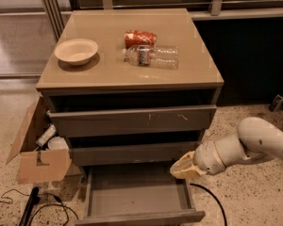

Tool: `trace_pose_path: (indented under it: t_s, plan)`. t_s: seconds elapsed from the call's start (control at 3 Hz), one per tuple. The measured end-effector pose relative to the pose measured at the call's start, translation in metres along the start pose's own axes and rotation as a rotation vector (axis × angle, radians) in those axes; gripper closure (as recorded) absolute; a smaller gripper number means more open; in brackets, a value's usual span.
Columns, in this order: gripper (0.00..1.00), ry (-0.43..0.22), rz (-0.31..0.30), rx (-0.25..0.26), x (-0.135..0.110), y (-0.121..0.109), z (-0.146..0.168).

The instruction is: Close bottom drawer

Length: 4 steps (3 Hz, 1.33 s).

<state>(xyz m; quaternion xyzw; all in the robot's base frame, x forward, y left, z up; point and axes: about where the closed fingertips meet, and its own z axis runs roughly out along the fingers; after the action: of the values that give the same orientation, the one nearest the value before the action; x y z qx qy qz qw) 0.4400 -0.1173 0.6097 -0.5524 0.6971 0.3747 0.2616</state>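
The bottom drawer (137, 218) of the grey-brown cabinet is pulled well out, and its shallow grey tray (134, 192) is empty. Its plain front runs along the lower edge of the view. My gripper (183, 169) hangs from the white arm (254, 145) on the right. Its tan tip sits over the drawer's right rear corner, just below the middle drawer (132, 153). The top drawer (132, 120), with pale scratches on its front, stands slightly out.
On the cabinet top (108, 74) lie a cream bowl (76, 51), a red can (140, 38) and a clear plastic bottle (153, 56). An open cardboard box (37, 149) sits on the floor to the left, with black cables (33, 206) near it. A cable (212, 197) runs right of the drawer.
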Motion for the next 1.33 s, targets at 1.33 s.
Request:
trace_pose_path:
  t_s: [1.33]
  plan:
    - [1.00, 0.115, 0.166, 0.193, 0.085, -0.013, 0.034]
